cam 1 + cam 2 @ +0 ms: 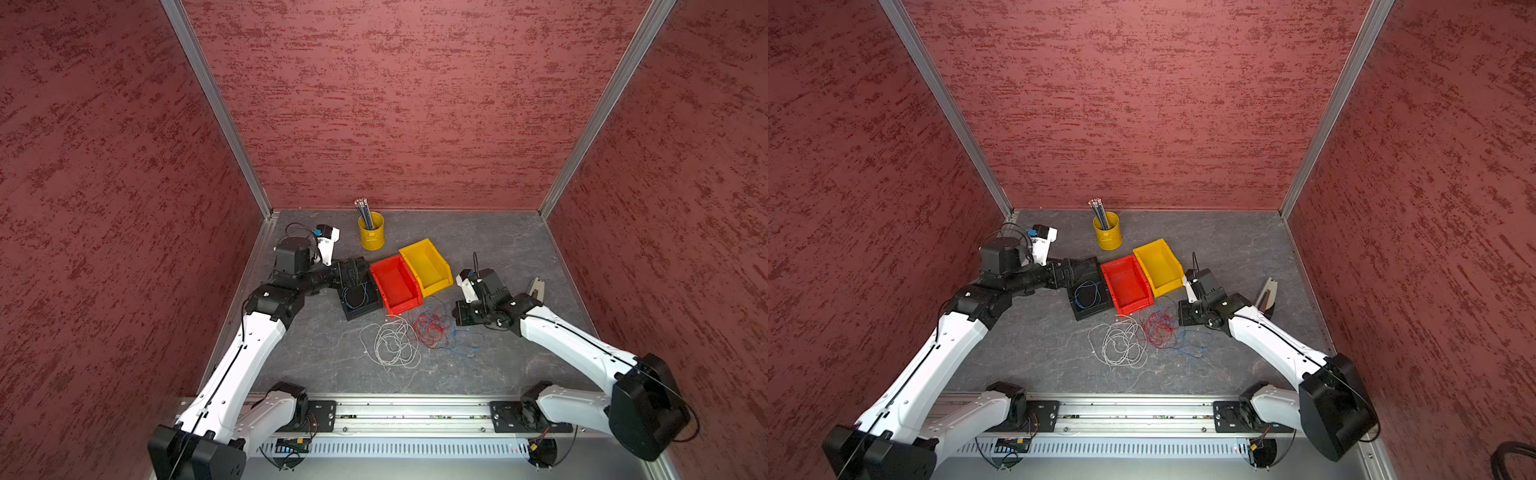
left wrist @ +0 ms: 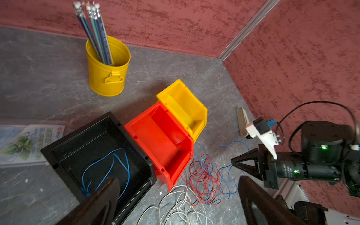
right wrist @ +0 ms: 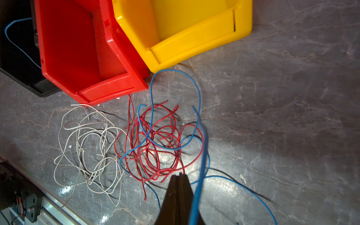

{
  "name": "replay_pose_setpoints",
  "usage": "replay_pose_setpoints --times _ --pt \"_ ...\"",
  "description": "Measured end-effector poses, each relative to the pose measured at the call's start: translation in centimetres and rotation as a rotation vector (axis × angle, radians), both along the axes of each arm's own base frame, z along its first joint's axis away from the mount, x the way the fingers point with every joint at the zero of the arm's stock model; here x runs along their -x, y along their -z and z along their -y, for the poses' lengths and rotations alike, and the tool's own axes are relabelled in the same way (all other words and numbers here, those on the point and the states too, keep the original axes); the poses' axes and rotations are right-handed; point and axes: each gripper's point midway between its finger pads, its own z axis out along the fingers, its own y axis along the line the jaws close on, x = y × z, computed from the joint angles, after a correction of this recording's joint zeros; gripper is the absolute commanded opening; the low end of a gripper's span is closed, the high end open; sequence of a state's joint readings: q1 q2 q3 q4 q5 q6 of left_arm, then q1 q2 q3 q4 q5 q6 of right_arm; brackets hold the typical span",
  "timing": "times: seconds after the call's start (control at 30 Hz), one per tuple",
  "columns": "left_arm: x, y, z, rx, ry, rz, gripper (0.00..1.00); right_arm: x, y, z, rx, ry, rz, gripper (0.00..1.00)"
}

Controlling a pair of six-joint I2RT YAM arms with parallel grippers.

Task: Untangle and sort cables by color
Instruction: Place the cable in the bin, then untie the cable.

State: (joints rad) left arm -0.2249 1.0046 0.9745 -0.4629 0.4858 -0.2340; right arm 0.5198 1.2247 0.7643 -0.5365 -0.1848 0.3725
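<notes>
- Left gripper (image 2: pixel 178 179) is hanging over the black bin (image 2: pixel 81 134), fingers (image 2: pixel 101 202) spread wide, gripping nothing.
- One blue cable (image 2: pixel 128 169) is lying looped inside that black bin, under the left gripper.
- Right gripper (image 3: pixel 179 176) is sitting low over the grey tabletop (image 1: pixel 332 365), jaws pressed flat together.
- A blue strand (image 3: pixel 200 175) is running up just beside the right gripper's fingers. Cannot tell whether it is pinched or only draping past.
- Red cables (image 3: pixel 155 140) are lying in a tangled heap on the tabletop just in front of the red bin (image 1: pixel 395 286), right ahead of the right gripper's tips.
- Blue cables (image 1: pixel 465 345) are threading through the red heap and trailing out on the right arm's side of it.
- White-grey cables (image 1: pixel 390 345) are lying in their own loose heap beside the red one, on the left arm's side, with the edges of the two heaps meeting.
- Black bin, red bin and yellow bin (image 1: pixel 426 266) are standing side by side in a row, walls touching, between the two arms.
- Yellow pot (image 1: pixel 371 232) is standing behind the bins near the back wall, with pencils (image 1: pixel 365 214) leaning in it.
</notes>
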Motion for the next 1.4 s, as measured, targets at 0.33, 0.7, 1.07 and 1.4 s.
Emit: replay_pose_setpoints --times 0.33,0.7,1.07,1.4 --pt "1.1 -1.9 2.7 0.162 0.154 0.053 1.00 -0.3 -2.7 0.0 -0.020 -0.001 0.053 0.00" --pt "2.9 -2.4 5.9 0.210 0.315 0.069 1.00 -0.8 -8.4 0.6 -0.060 0.021 0.190 0.00" --pt "4.6 -1.4 10.0 0.187 0.485 0.079 1.00 -0.8 -18.3 3.1 -0.091 0.111 0.443 0.00" --pt "5.9 -3.2 12.8 0.165 0.565 0.203 1.00 0.1 -23.8 4.0 -0.143 0.133 0.545 0.00"
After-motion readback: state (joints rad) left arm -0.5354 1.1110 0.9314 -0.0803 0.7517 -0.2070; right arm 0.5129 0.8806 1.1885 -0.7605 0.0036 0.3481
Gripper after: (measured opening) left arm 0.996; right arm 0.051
